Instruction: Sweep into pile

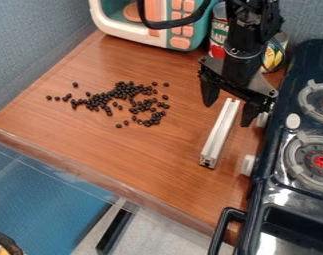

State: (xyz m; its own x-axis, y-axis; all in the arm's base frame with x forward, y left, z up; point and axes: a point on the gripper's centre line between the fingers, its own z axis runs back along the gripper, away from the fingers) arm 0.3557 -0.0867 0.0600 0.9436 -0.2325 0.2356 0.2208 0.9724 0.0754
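Wood-grain counter (161,159), bordered by a blue-gray wall (31,45), is the setting as small dark beans (124,94) lie scattered, densest in a ragged central cluster. A black gripper (228,114) hangs over the far end of a pale metal bar (219,134), its jaws spread on either side, pinching nothing. The bar, presumably the sweeping tool, lies between the beans and the stove (274,191). Trouble could start with the grasp: a bar that narrow, held by one end, may twist or droop once lifted, leaving its edge skewed to the counter. Carried too high, it would pass over the beans; pressed too hard, it could catch on the wood. A fast stroke might send the beans (round enough, by the look of them, to roll) toward the counter's front edge, while outliers at the far left could be missed by a short sweep. The gripper's outer side is close to the stove, so a wide approach could bump a white knob (248,165). Behind the work area stand a teal and cream toy microwave (111,27) and food cans (219,37). Red-centered burners (322,162) dot the stovetop, and blue flooring (44,199) shows below the counter.
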